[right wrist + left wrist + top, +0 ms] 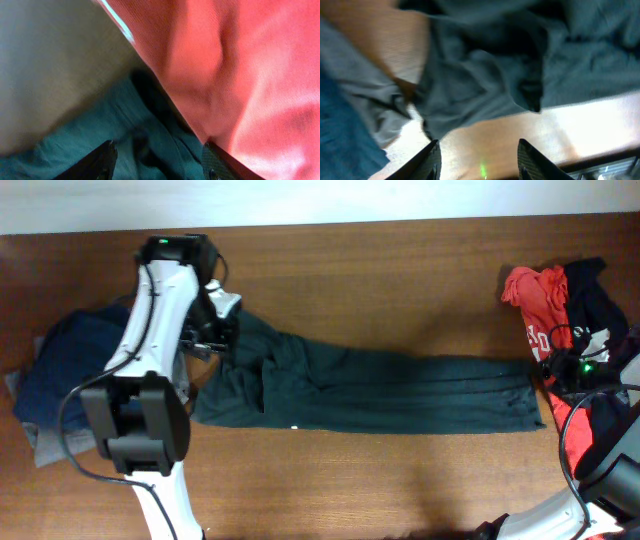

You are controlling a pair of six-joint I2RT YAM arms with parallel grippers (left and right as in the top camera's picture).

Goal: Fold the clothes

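The large dark green shirt (380,385) lies folded into a long strip across the table (400,270). My left gripper (212,345) hovers over its bunched left end. In the left wrist view that gripper (479,162) is open, with bare wood between its fingers and the green cloth (485,75) just beyond the tips. My right gripper (157,160) is open over the shirt's right end (125,130), with green cloth lying under the gap and the red shirt (240,75) beside its right finger. Nothing is gripped.
A navy blue piece (70,365) sits on grey shorts (40,445) at the far left, next to the left arm. A red white-printed shirt (535,295) and a black garment (595,295) are piled at the right edge.
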